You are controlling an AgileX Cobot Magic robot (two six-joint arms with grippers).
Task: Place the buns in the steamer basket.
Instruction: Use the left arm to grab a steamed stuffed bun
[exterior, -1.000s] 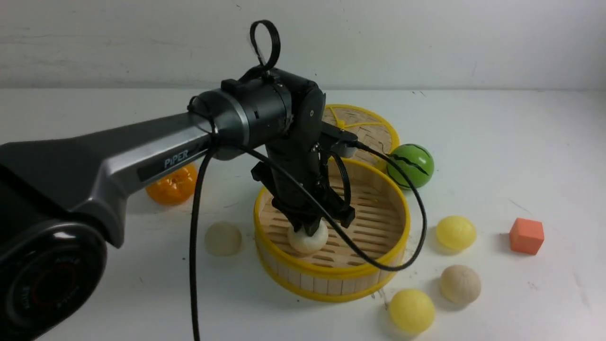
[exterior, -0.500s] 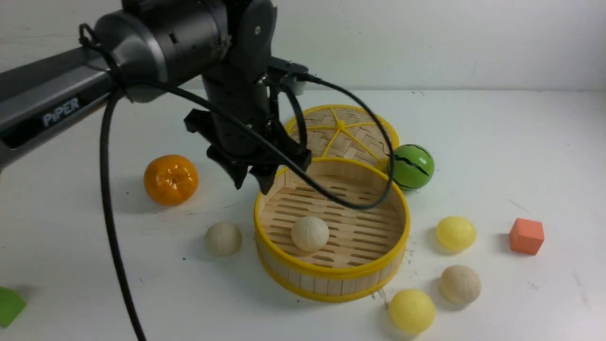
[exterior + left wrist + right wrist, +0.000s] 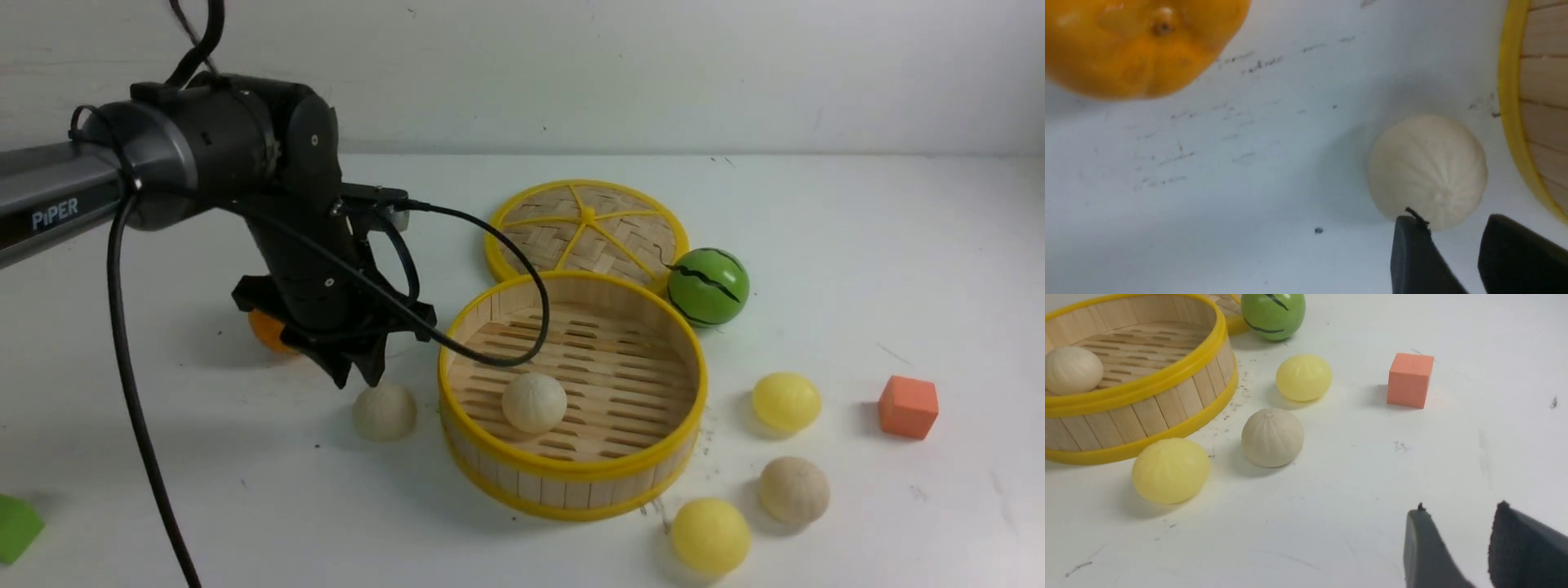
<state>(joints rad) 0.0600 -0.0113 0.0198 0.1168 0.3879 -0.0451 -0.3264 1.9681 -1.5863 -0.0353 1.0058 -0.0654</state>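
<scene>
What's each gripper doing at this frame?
Left gripper: open, holding nothing, close to the small round beige bun outside the bamboo steamer basket.
Right gripper: open, holding nothing.

Plain white tabletop (image 3: 922,269), lab-like robot setup

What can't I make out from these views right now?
- Orange fruit: partly behind the left gripper in the front view; cut off by the edge in the left wrist view.
- Green block: cut off by the front view's left edge.
- Right gripper: outside the front view; its lower part is cut off in the right wrist view.
</scene>
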